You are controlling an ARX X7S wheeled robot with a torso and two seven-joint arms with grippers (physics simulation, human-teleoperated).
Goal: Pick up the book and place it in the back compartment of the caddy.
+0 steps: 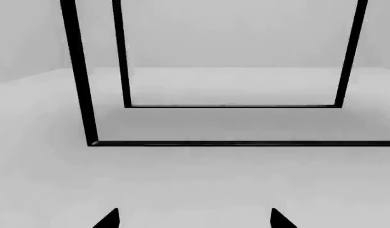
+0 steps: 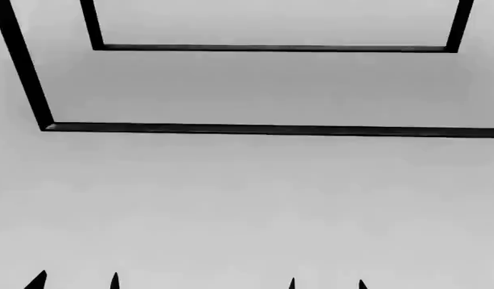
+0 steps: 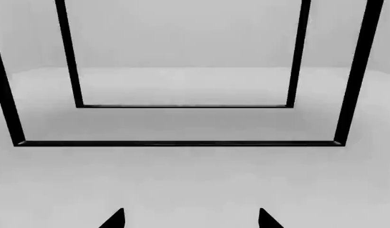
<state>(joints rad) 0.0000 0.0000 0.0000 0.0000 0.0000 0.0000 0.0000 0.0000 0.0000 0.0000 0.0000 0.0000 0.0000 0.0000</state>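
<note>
The book and the caddy are out of view in all three views. My left gripper (image 1: 193, 218) shows only two black fingertips spread wide with nothing between them; it also shows low in the head view (image 2: 76, 282). My right gripper (image 3: 190, 218) likewise shows two black fingertips spread wide and empty, and appears in the head view (image 2: 326, 284). Both hang over bare pale grey floor.
Two black rectangular frames stand ahead on the grey floor: a nearer one with bottom bar (image 2: 271, 129) and left post (image 2: 22, 60), and a farther one (image 2: 271, 47). They also show in the left wrist view (image 1: 246, 143) and right wrist view (image 3: 176, 143).
</note>
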